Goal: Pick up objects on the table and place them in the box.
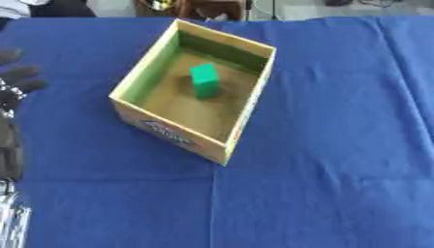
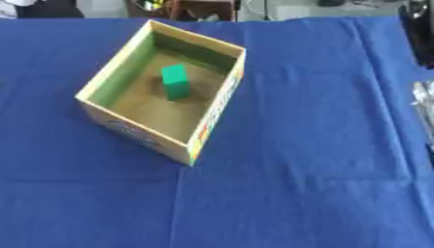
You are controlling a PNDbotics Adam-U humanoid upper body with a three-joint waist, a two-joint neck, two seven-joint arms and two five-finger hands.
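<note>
Green block is inside the box, standing upright on the box floor, a bit toward the far wall and touching none of the walls as far as I can see. So that one counts as placed.

The box is open-topped cardboard, yellow-green walls, printed label on its near outer face. It sits rotated on the table, one corner pointing at the table's near edge, in the far-left part of the top. It looks level and not tipped.

The blue cloth around the box shows nothing else to pick: no loose objects near the box, along the near edge or toward the right edge in either view. Only fold creases in the cloth. The clutter past the far edge is off the table and I can't make it out.

My left hand shows at the table's left edge, well apart from the box, holding nothing. Dark fingers look loosely bent, but most of the hand is cut off by the frame; it's open.

My right hand: a sliver of arm hardware shows at the right edge in the right eye view; the hand itself is only partly in view.

My read: task is done or nearly so. One object boxed, none visible left on the table. If more objects exist, they're outside these views.
</note>
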